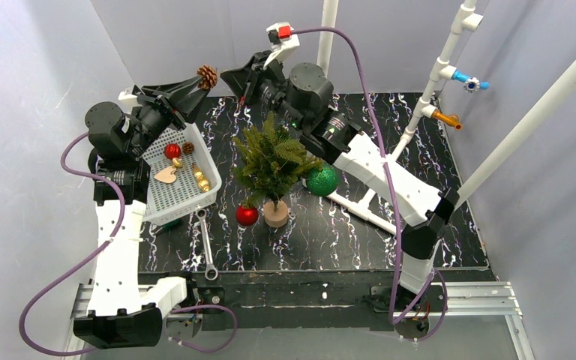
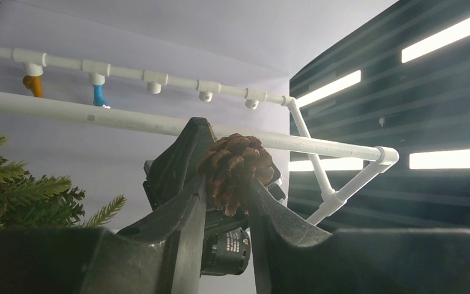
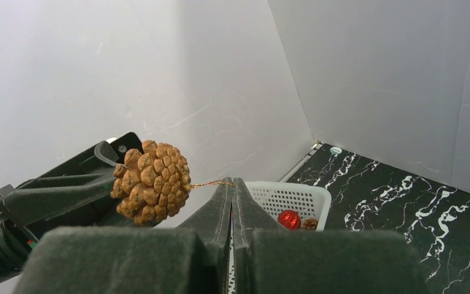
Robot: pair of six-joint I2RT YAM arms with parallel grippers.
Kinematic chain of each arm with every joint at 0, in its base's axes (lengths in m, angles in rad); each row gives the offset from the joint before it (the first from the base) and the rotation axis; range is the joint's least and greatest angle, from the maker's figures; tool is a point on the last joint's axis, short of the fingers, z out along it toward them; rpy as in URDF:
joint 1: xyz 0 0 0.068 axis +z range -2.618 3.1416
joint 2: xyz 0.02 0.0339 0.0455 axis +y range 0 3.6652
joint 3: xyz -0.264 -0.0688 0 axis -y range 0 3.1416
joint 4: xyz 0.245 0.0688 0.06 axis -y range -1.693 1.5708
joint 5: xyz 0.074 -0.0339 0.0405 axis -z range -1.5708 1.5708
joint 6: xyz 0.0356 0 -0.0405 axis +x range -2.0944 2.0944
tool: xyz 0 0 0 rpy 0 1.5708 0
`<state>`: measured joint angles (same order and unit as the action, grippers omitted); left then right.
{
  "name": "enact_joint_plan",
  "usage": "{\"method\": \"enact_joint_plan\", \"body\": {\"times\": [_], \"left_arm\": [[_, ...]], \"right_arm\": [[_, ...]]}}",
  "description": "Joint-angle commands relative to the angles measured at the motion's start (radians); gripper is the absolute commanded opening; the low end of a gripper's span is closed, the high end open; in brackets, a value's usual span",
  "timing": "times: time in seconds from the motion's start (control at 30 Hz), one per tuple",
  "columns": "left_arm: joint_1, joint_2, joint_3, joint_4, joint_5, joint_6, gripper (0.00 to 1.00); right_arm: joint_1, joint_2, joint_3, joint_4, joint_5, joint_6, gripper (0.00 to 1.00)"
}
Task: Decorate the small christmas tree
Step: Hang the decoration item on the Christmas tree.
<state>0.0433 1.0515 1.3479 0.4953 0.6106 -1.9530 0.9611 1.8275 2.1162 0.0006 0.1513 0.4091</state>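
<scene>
— One cone (image 2: 235, 162) is all we have in the air: our left gripper (image 2: 225, 191) clamps it, and the right gripper (image 3: 233, 185) is pinched shut on its thread (image 3: 211, 183).
— And the tree (image 1: 270, 157)?
— Upright mid-table; we see nothing surely hung on it yet. Most ornaments (image 1: 166, 175) wait in the basket (image 1: 172, 201).

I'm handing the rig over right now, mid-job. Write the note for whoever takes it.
The left hand grips the pine cone, raised high.
The right hand is shut on the cone's gold thread.
The tree stands mid-table; a red ball and a green ball beside it, hung or lying I cannot tell.
The basket holds a second red ball, wooden heart, gold bells.
Done: cone out of the basket, thread pinched.
Left: hang the cone, then the rest.
</scene>
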Motion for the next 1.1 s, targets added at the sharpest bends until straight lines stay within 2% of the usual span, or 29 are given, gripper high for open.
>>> {"method": "enact_joint_plan", "body": {"times": [0.0, 0.07, 0.17, 0.43, 0.77, 0.9, 1.07], "left_arm": [[-0.005, -0.025, 0.005, 0.102, 0.031, -0.014, 0.18], [-0.005, -0.024, 0.004, 0.103, 0.031, -0.014, 0.18], [-0.005, -0.023, 0.003, 0.103, 0.030, -0.014, 0.18], [-0.005, -0.019, -0.002, 0.100, 0.029, -0.011, 0.18], [-0.005, -0.024, -0.001, 0.059, 0.037, 0.023, 0.18], [-0.013, -0.032, 0.042, -0.068, 0.070, 0.129, 0.18], [-0.080, -0.062, 0.142, -0.346, 0.108, 0.403, 0.18]], "right_arm": [[-0.023, -0.082, -0.061, 0.090, 0.036, 0.013, 0.07], [-0.022, -0.096, -0.095, 0.104, 0.020, 0.026, 0.16], [-0.022, -0.109, -0.120, 0.108, 0.001, 0.034, 0.24], [-0.022, -0.146, -0.162, 0.103, -0.036, 0.032, 0.27], [-0.022, -0.287, -0.293, 0.109, -0.031, 0.018, 0.32], [-0.022, -0.376, -0.331, 0.054, -0.016, -0.010, 0.34], [-0.021, -0.529, -0.444, 0.006, 0.030, -0.034, 0.35]]}}
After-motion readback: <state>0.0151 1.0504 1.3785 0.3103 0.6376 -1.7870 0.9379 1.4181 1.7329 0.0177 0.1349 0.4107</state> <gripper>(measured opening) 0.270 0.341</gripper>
